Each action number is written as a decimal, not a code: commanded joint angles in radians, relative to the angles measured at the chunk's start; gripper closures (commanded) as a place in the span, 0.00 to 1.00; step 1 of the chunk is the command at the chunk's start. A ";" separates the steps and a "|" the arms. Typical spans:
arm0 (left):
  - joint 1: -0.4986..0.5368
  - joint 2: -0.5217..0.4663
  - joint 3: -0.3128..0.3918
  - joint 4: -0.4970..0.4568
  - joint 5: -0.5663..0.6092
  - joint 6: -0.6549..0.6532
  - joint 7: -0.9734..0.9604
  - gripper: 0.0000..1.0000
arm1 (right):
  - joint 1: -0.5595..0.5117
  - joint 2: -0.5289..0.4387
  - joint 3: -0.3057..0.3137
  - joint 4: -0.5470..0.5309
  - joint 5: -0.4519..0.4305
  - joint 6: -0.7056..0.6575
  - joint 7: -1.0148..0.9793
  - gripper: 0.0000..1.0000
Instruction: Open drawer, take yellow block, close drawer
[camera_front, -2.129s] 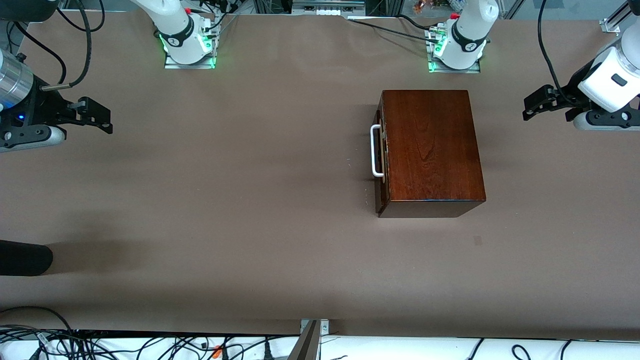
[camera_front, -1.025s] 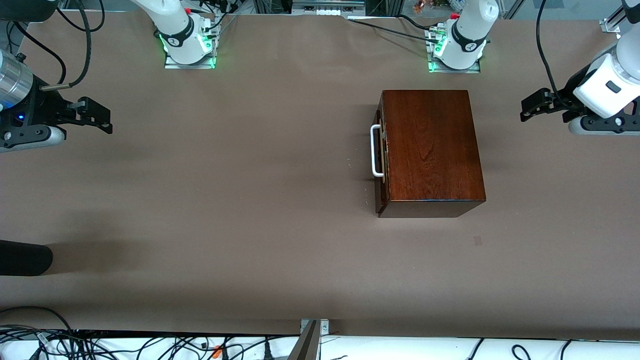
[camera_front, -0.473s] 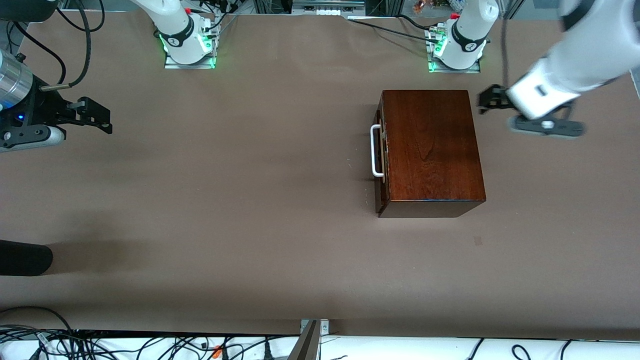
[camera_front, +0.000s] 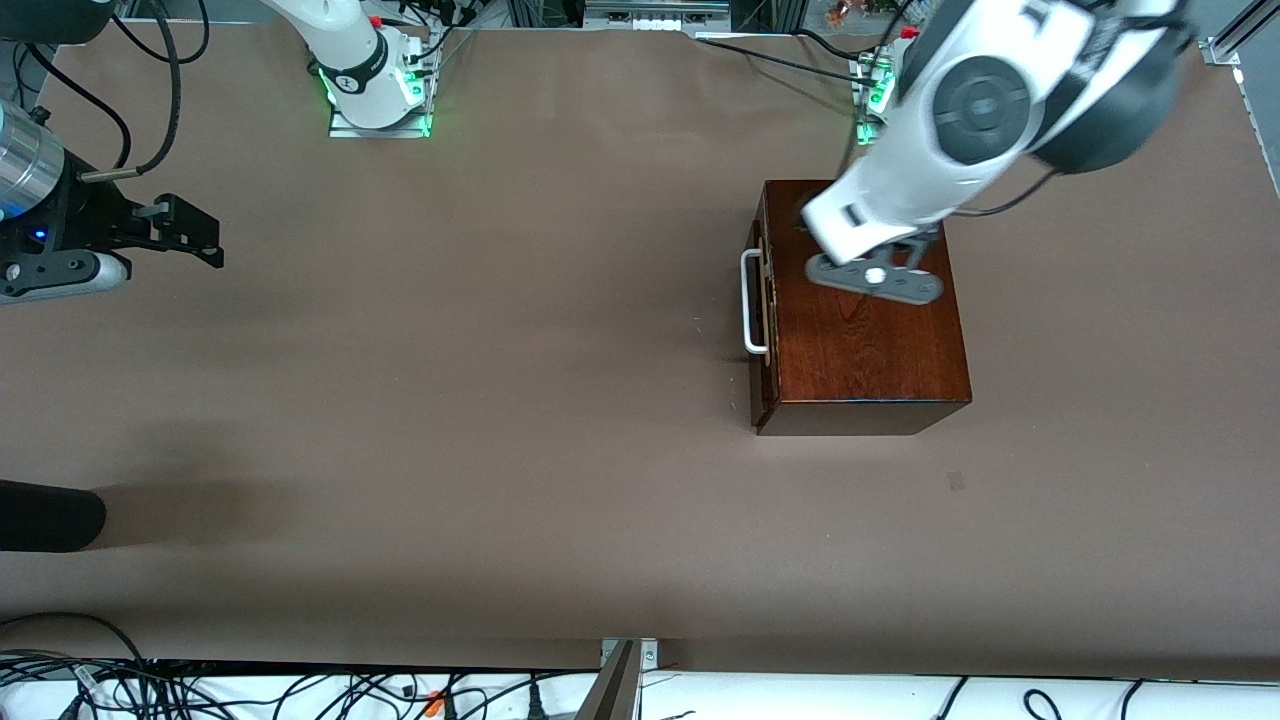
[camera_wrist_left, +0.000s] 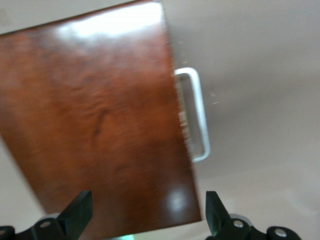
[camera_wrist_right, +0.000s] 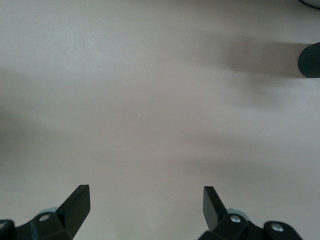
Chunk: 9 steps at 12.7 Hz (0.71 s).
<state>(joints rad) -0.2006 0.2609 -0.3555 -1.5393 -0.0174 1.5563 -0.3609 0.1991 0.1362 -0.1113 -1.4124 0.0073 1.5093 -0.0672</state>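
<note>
- Reddish-brown wood marks the box (camera_front: 860, 330) that houses the drawer (camera_front: 762, 300); it sits on the bench (camera_front: 500, 400) toward the left arm's end, close to the edge where the arm bases stand, and the drawer is shut flush.
- White and U-shaped, the bar handle (camera_front: 750, 302) sticks out from the drawer front, which faces the right arm's end of the bench. Its long axis runs from the bases' edge toward the front camera's edge.
- No yellow block shows in any view; I judge it lies inside the shut drawer.
- Hanging over the box lid, the left tool (camera_wrist_left: 147, 212) is above the part of the lid nearer the bases' edge, with its fingers (camera_wrist_left: 80, 210) spread wide and nothing between them. In the left wrist view the lid fills most of the picture and the handle (camera_wrist_left: 197, 115) lies past the lid's edge.
- From the left tool, the handle lies lower and toward the right arm's end, just off the lid's edge; I judge the coming move turns on clearing that edge and coming down so the fingers straddle the bar across its long axis.
- The left arm is much the nearer to the handle.
- At the right arm's end of the bench the right tool (camera_front: 200, 240) waits well apart from the box, spread wide and empty over bare bench.
</note>
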 joint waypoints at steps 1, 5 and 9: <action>-0.123 0.087 0.003 0.054 0.092 0.013 -0.099 0.00 | -0.007 -0.010 0.002 0.001 0.016 -0.009 0.003 0.00; -0.223 0.188 0.003 0.042 0.253 0.126 -0.281 0.00 | -0.009 -0.010 0.002 0.001 0.014 -0.011 0.001 0.00; -0.235 0.236 0.003 -0.008 0.283 0.235 -0.354 0.00 | -0.009 -0.009 0.002 0.001 0.016 -0.011 0.001 0.00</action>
<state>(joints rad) -0.4291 0.4908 -0.3542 -1.5302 0.2217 1.7564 -0.6793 0.1989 0.1362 -0.1129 -1.4124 0.0073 1.5093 -0.0672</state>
